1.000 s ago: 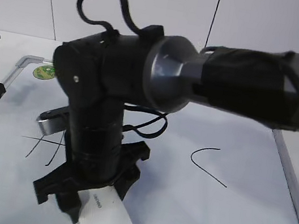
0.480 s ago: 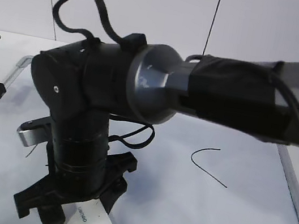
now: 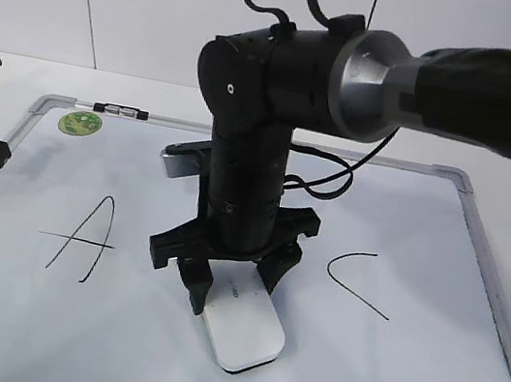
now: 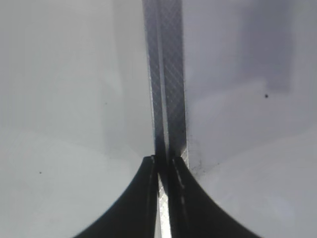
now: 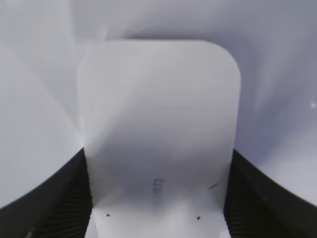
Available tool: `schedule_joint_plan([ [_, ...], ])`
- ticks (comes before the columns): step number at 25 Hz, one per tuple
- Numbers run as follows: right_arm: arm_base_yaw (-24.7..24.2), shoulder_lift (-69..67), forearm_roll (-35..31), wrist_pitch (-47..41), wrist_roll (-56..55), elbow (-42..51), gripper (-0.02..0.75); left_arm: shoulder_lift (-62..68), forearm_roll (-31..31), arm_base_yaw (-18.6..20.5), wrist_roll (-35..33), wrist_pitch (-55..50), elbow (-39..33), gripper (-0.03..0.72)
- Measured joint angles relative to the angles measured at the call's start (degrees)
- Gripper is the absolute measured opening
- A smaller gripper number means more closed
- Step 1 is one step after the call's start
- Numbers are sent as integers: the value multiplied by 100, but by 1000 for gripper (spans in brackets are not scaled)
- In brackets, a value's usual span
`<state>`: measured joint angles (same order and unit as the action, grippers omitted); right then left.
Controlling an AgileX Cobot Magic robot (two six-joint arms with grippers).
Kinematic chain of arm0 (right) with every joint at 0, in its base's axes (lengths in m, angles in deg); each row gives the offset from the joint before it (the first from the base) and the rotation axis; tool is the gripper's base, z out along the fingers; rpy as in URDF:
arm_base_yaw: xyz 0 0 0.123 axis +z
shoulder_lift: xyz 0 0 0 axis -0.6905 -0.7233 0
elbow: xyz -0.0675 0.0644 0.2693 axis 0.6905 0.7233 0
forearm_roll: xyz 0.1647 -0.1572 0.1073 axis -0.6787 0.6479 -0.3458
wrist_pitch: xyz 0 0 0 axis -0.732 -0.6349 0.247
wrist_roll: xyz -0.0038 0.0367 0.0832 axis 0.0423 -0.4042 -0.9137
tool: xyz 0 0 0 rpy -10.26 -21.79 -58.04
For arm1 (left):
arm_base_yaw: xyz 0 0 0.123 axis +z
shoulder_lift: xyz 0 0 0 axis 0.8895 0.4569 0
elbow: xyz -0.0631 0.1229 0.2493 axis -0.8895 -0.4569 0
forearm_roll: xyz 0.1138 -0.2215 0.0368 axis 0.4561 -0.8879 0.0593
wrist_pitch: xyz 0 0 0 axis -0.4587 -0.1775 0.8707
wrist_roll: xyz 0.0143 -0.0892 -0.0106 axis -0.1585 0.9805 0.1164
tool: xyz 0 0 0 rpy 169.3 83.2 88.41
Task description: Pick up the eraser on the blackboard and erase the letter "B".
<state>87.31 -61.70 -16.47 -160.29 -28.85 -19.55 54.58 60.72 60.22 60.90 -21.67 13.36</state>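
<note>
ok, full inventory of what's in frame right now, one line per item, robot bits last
blackboard: 1, white surface with silver frame, fills the table in front
letter A: 1, black marker, left part of the board
letter C: 1, black marker, right part of the board
letter B: none visible between A and C; the spot is partly hidden by the arm
green sticker: 1, round, board's top left corner
clip: 1, black and silver, on the top frame by the sticker
eraser: 1, white, flat on the board between A and C
right gripper: black, jaws closed on the eraser's sides
left gripper: black, shut, over the board's frame
</note>
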Motion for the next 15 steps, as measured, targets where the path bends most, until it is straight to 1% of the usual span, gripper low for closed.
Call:
schedule_joint_plan([
  [4, -36, 0, 121, 4, -66, 0, 543, 0, -31, 0, 0, 0, 0, 13],
  [10, 45, 0, -139, 13, 84, 0, 543, 0, -31, 0, 0, 0, 0, 13],
  [12, 199, 0, -184, 25, 172, 0, 543, 0, 0, 0, 0, 0, 0, 13],
  [15, 645, 0, -284, 33, 233, 0, 543, 0, -31, 0, 0, -10, 0, 13],
])
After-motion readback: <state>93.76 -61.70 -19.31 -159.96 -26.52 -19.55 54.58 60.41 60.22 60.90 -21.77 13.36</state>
